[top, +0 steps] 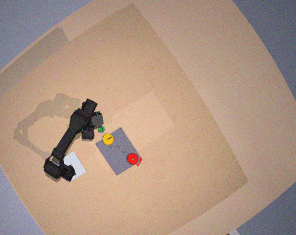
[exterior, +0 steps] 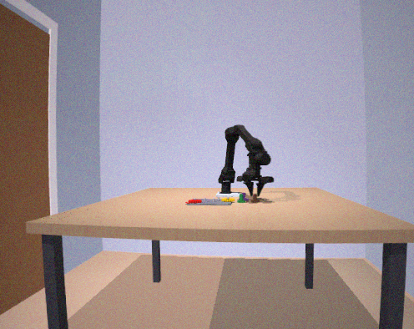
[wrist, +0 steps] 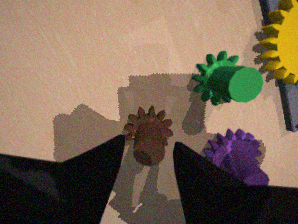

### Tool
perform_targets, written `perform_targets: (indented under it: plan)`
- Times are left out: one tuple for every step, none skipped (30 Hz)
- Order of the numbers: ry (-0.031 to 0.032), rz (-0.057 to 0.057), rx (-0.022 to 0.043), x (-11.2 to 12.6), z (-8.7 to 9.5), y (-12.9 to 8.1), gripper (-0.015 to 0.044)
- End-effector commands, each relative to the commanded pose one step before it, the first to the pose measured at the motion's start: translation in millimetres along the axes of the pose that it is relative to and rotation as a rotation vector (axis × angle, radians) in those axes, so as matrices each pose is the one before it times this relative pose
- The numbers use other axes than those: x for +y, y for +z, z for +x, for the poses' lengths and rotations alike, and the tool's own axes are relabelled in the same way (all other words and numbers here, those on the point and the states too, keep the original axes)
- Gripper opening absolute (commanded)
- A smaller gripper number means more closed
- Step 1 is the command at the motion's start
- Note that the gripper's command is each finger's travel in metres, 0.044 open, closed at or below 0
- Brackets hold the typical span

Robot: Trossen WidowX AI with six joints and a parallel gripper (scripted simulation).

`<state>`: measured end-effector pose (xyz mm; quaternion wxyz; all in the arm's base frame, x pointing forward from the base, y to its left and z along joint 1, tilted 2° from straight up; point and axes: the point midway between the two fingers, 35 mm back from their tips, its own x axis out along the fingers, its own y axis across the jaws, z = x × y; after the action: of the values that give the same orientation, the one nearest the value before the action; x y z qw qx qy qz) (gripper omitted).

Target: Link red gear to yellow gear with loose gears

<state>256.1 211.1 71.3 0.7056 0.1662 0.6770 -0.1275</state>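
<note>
My gripper point(exterior: 255, 195) point(wrist: 149, 144) points down, partly open, its fingertips on either side of the brown gear point(exterior: 254, 199) point(wrist: 149, 139); gaps show between gear and fingers. The brown gear stands on the table, its knob up. The green gear point(top: 101, 129) point(exterior: 241, 199) point(wrist: 220, 80) stands near the board's corner. The purple gear point(wrist: 234, 152) stands beside the right finger, which partly covers it. The yellow gear point(top: 106, 139) point(exterior: 228, 199) point(wrist: 287, 44) and red gear point(top: 131, 160) point(exterior: 194, 201) sit on the grey board point(top: 117, 167). Bare pegs point(top: 119, 147) show between them.
The yellow gear's edge of the board is close to the green gear. A red arrow point(top: 139, 161) lies beside the red gear. The white plate point(top: 78, 167) is at the arm's base. The arm hides the brown and purple gears in the overhead view.
</note>
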Motion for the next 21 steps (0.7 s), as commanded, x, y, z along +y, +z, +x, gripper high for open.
perform_targets:
  plan:
    - [0.00040, 0.0034, -0.00135, 0.31, 0.69, 0.28, 0.0072]
    - [0.00000, 0.0000, 0.00000, 0.00, 0.00, 0.00, 0.0066]
    - [0.00000, 0.0000, 0.00000, 0.00, 0.00, 0.00, 0.0059]
    - [0.00000, 0.0000, 0.00000, 0.00, 0.00, 0.00, 0.0053]
    - [0.00000, 0.0000, 0.00000, 0.00, 0.00, 0.00, 0.0046]
    - [0.00000, 0.0000, 0.00000, 0.00, 0.00, 0.00, 0.0039]
    - [0.00000, 0.0000, 0.00000, 0.00, 0.00, 0.00, 0.0032]
    - [0.00000, 0.0000, 0.00000, 0.00, 0.00, 0.00, 0.0026]
    - [0.00000, 0.0000, 0.00000, 0.00, 0.00, 0.00, 0.0000]
    - [0.00001, 0.0000, 0.00000, 0.07, -0.35, 0.06, 0.0000]
    - [0.00002, 0.0000, -0.00001, 0.20, -1.05, 0.16, 0.0000]
    - [0.00003, 0.0000, -0.00002, 0.32, -1.75, 0.27, 0.0000]
    - [0.00003, 0.0000, -0.00003, 0.37, -2.11, 0.32, 0.0000]
    - [0.00003, 0.0000, -0.00003, 0.35, -2.12, 0.31, 0.0000]
    - [0.00003, 0.0000, -0.00003, 0.34, -2.12, 0.30, 0.0000]
    - [0.00003, 0.0000, -0.00003, 0.32, -2.13, 0.29, 0.0000]
    - [0.00003, 0.0000, -0.00003, 0.31, -2.14, 0.29, 0.0000]
    - [0.00003, 0.0000, -0.00002, 0.29, -2.14, 0.28, 0.0000]
    - [0.00002, 0.0000, -0.00002, 0.27, -2.14, 0.27, 0.0000]
    - [0.00002, 0.0000, -0.00002, 0.26, -2.15, 0.26, 0.0000]
    - [0.00002, 0.0000, -0.00002, 0.24, -2.15, 0.26, 0.0000]
